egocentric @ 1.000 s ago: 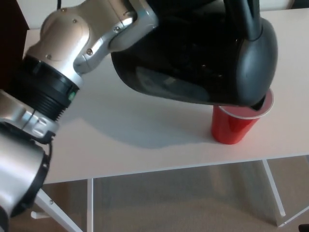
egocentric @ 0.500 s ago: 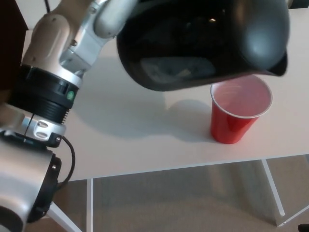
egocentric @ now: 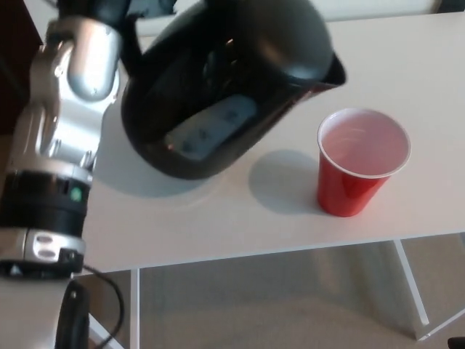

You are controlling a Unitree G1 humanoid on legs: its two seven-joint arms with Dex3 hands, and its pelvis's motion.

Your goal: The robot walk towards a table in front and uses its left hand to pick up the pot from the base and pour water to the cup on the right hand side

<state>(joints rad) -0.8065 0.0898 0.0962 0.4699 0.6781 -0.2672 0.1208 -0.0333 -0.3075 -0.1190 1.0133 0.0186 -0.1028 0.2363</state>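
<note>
A black pot [egocentric: 232, 80] hangs above the white table [egocentric: 218, 233], tilted, with its spout [egocentric: 336, 71] pointing right. My left arm [egocentric: 69, 131] reaches up the left side. My left hand [egocentric: 109, 9] grips the pot at the top left corner and is mostly cut off by the picture's edge. The red cup [egocentric: 360, 171] with a white rim stands upright on the table to the right of the pot, apart from it. The spout is left of and above the cup's rim, not over it. I cannot tell what the cup holds.
The table's front edge [egocentric: 276, 251] runs just below the cup, with white legs and beige floor [egocentric: 290, 313] beneath. A dark piece of furniture [egocentric: 14, 65] stands at the far left.
The pot has swung left, away from over the cup, and its spout has lifted off the rim. My left arm has drawn back towards the left with it.
</note>
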